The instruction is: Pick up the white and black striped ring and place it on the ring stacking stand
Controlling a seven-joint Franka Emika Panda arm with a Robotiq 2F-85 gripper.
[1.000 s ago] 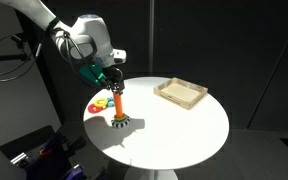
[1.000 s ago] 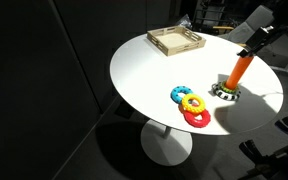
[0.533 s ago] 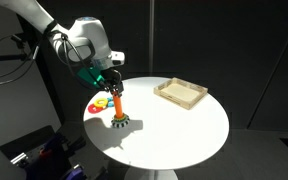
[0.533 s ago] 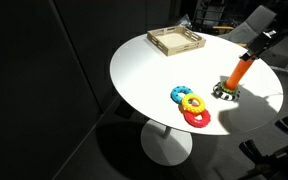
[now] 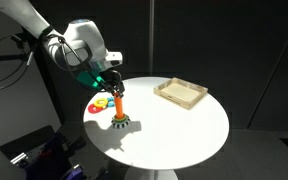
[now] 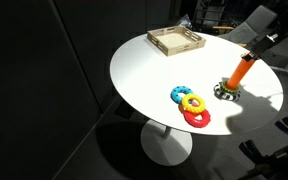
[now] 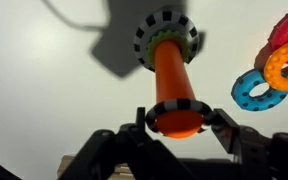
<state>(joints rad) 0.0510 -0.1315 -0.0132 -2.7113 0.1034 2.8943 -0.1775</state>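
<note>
The ring stacking stand is an orange peg (image 7: pixel 169 75) on a small round striped base (image 7: pixel 167 27). It stands near the table's edge in both exterior views (image 5: pixel 118 110) (image 6: pixel 238 76). My gripper (image 7: pixel 181 126) is right above the peg, also in the exterior views (image 5: pixel 108 78) (image 6: pixel 256 45). It is shut on the white and black striped ring (image 7: pixel 179 103). The ring circles the very top of the peg, held between both fingers. In the exterior views the gripper hides the ring.
Red, yellow and blue rings (image 6: pixel 190 106) (image 5: pixel 100 104) (image 7: pixel 274 68) lie overlapping beside the stand. A shallow wooden tray (image 5: pixel 181 93) (image 6: pixel 176 41) sits on the far side of the round white table (image 5: pixel 184 135) (image 6: pixel 144 80). Dark surroundings lie beyond the table edge.
The arm has shifted only slightly. The gripper stays over the peg with the striped ring in it.
</note>
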